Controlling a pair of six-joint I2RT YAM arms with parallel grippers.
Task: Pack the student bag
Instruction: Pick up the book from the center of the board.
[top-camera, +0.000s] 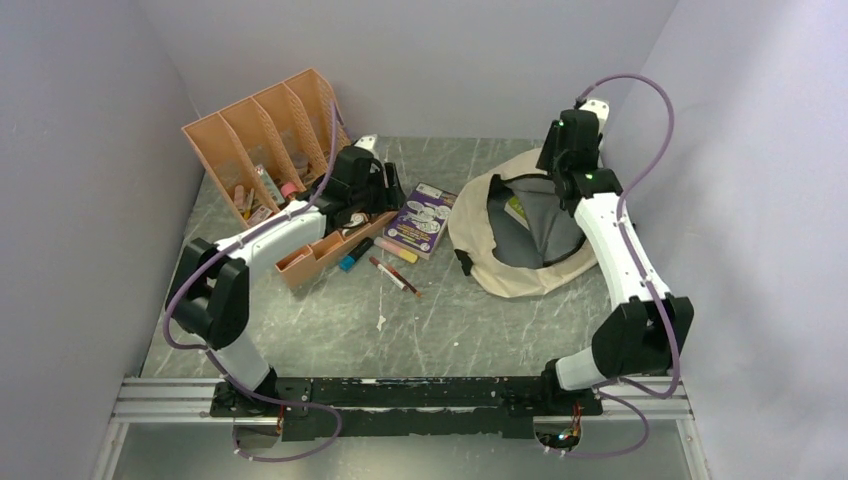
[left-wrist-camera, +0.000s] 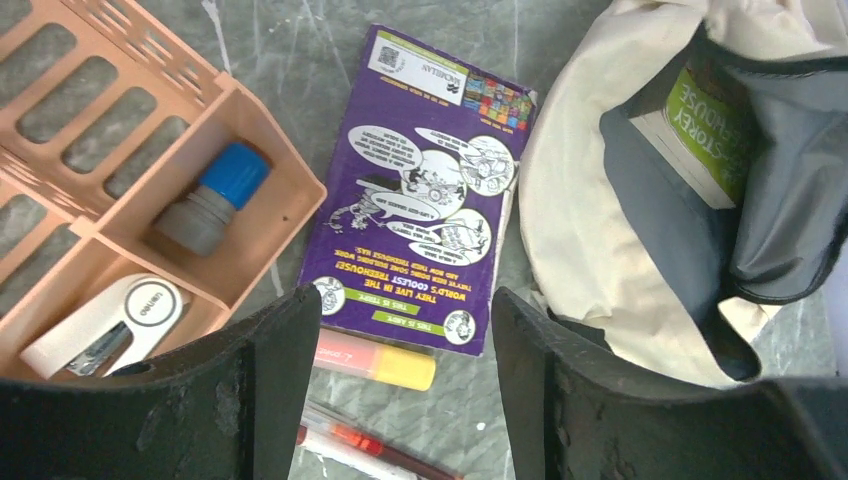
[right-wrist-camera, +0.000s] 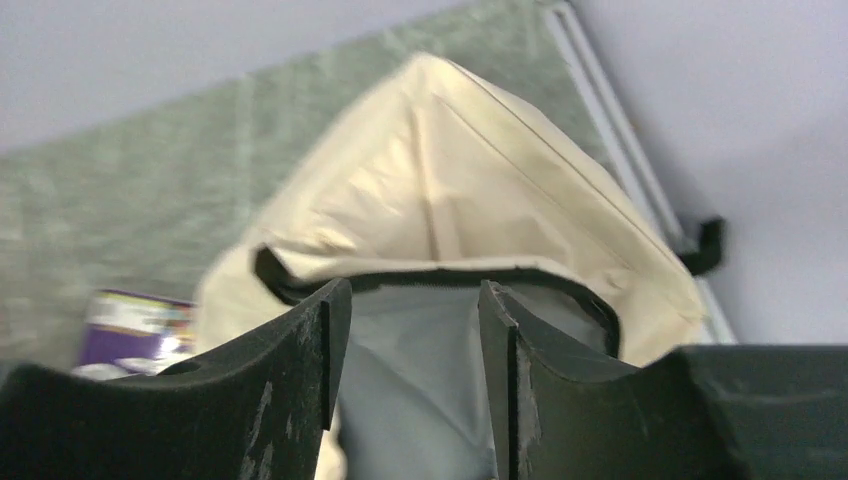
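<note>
The student bag (top-camera: 478, 238) lies open on the right of the table (top-camera: 480, 330). The left gripper (left-wrist-camera: 405, 310) hangs spread over the purple book (left-wrist-camera: 420, 190) just beside it; the right gripper (right-wrist-camera: 415, 290) — also spread — sits at the bag's far rim. Unheld, that soft mouth may slump and snag the book going in

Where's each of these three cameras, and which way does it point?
Top external: above and behind, looking down on the table; both arms show.
Left wrist: on the left arm, looking down past the open left tool at the purple book and orange organizer.
Right wrist: on the right arm, facing into the student bag through the open right tool.
All three show book and bag.
</note>
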